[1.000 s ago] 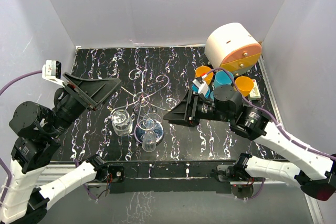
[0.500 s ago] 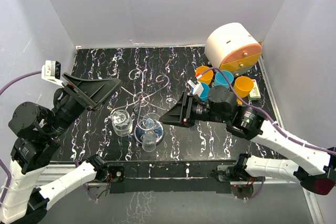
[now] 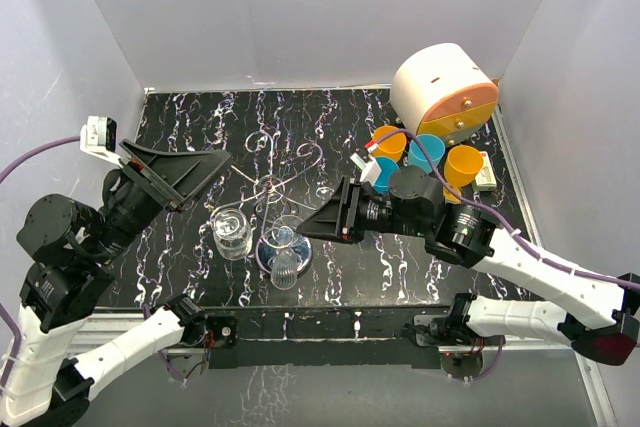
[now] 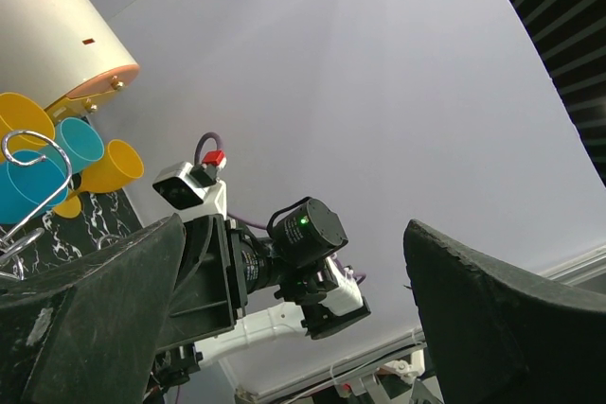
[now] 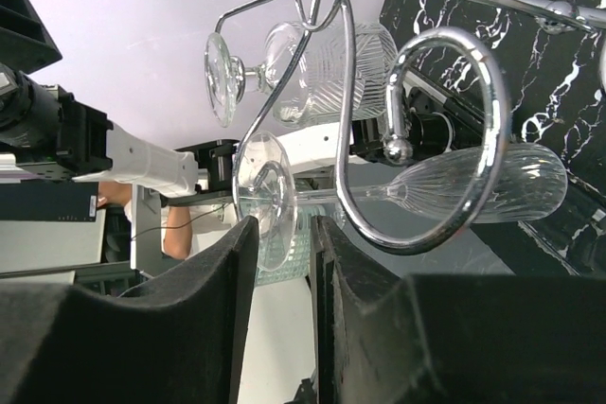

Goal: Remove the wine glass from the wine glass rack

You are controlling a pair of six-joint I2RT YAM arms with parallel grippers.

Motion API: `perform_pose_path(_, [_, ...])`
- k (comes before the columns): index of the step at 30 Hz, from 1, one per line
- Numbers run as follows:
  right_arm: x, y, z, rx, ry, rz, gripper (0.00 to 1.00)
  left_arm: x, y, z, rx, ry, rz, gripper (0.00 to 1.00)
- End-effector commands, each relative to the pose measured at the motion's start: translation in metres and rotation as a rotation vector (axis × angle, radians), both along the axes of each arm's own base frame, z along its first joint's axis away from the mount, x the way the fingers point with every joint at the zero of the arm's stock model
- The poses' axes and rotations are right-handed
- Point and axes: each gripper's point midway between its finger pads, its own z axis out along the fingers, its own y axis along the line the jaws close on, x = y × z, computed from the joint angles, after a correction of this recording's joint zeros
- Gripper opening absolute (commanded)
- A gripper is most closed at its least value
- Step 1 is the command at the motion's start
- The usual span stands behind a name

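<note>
Wine glass (image 5: 483, 186) just beyond right pincer (image 5: 282, 230)

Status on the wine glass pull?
Left gripper open, empty. Right gripper narrowly open at the wine glass foot. Glass hangs on wine glass rack scroll. Second glass close alongside.

The wine glass rack (image 3: 271, 185) stands mid-frame between my left gripper (image 3: 222, 159) and right gripper (image 3: 303, 231); cups (image 3: 428, 150) sit upper right.
</note>
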Motion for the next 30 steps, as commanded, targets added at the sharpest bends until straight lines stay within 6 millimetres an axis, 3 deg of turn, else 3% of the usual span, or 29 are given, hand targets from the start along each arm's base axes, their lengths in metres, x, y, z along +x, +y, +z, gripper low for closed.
perform_pose_path(1, [0.003, 0.003, 0.040, 0.115, -0.057, -0.024, 0.26, -0.006, 0.007, 0.010, -0.022, -0.033, 0.010, 0.99])
perform_pose_path(17, [0.003, 0.008, 0.035, 0.126, -0.030, -0.034, 0.16, -0.009, 0.012, 0.012, -0.026, -0.040, 0.021, 0.99])
perform_pose_path(30, [0.001, -0.005, 0.031, 0.123, 0.000, -0.070, 0.05, -0.008, 0.012, 0.011, -0.025, -0.037, 0.020, 0.99])
